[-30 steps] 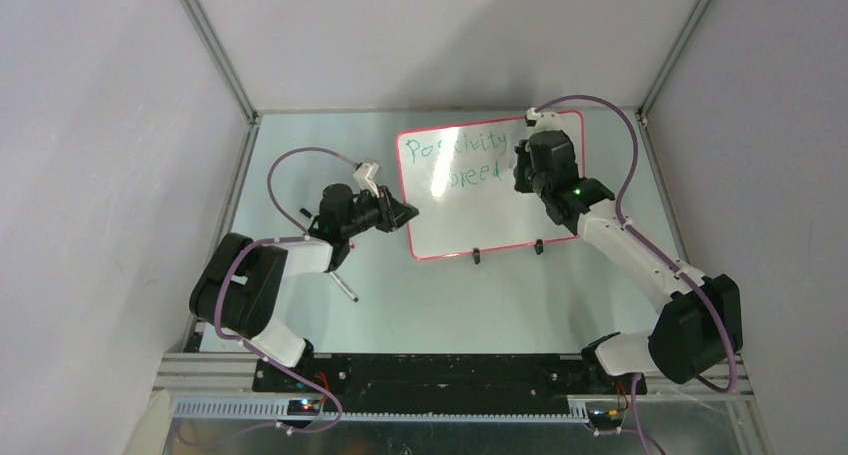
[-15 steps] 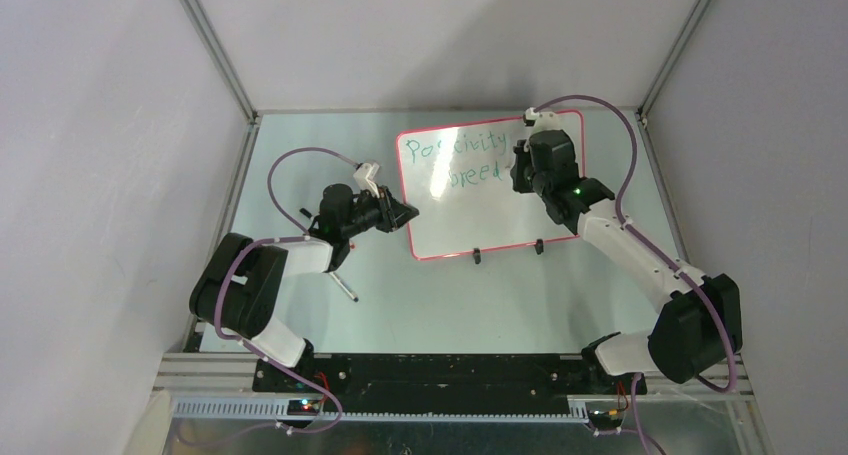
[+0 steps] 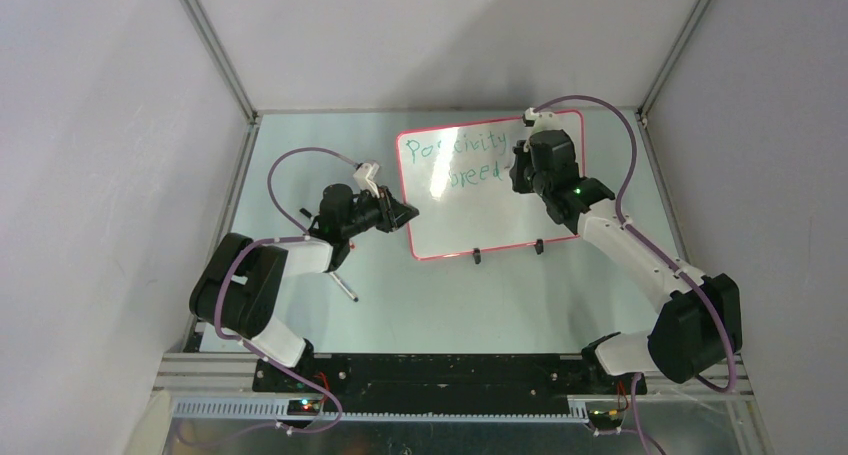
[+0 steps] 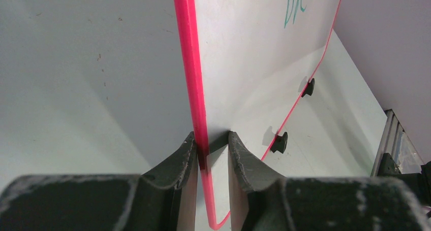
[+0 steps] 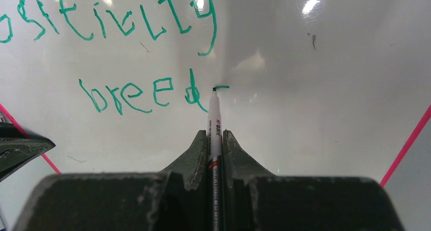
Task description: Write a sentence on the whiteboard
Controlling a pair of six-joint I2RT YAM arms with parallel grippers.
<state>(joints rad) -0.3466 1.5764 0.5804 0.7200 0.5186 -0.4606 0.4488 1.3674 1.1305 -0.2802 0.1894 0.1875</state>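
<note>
Starting the "s" after "breed": right gripper (image 5: pixel 214 134) clamps my marker (image 5: pixel 214 109), left gripper (image 4: pixel 211 139) pinches board (image 4: pixel 254 63); press lightly, small strokes.

Arms: we count two, the left arm (image 3: pixel 255 285) and the right arm (image 3: pixel 640 250), each with white link shells between bulky black joint housings.
Cables: we see a thin purple cable (image 3: pixel 592 98) looping along each arm.
Wrist mounts: we note a small white bracket (image 3: pixel 368 172) on top of each wrist.
Light: we spot a green light (image 3: pixel 577 188) glowing on the right arm's black housing.
Grippers: to us the left gripper (image 4: pixel 211 139) and the right gripper (image 5: pixel 214 137) look alike, with dark curved fingers (image 4: pixel 178 165) on a broad black block, their edges scuffed pale.
Base: we see a black plate (image 3: pixel 440 375) under both arms.
</note>
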